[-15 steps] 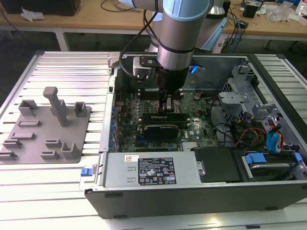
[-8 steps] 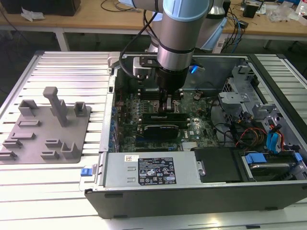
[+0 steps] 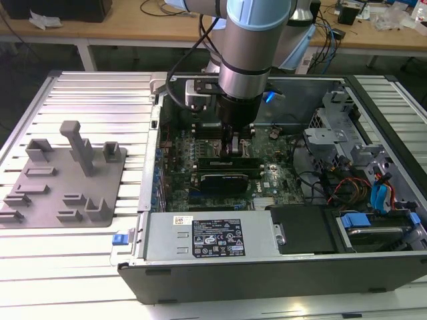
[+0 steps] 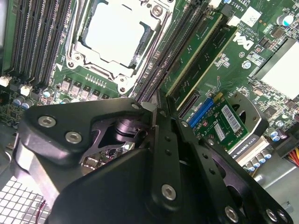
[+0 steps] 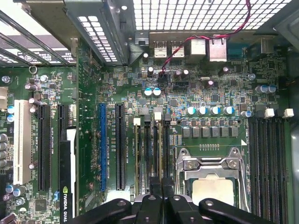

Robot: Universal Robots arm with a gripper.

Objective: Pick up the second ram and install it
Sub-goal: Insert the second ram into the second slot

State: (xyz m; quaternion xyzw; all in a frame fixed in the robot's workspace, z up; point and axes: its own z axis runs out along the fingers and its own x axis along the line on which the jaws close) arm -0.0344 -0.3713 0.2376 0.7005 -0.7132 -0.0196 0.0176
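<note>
The second wrist view shows the gripper (image 4: 161,112) closed narrow on the second ram (image 4: 198,53), standing edge-down among the slots (image 4: 175,44) beside the CPU socket (image 4: 117,37); light, stiff, fragile, best pinched along its top edge

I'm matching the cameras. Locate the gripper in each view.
Exterior view: gripper below the arm, over the motherboard.
Second wrist view: gripper, dark, in the foreground.
First wrist view: gripper beside the CPU socket.
Shared landmark: CPU socket, in both wrist views.
</note>
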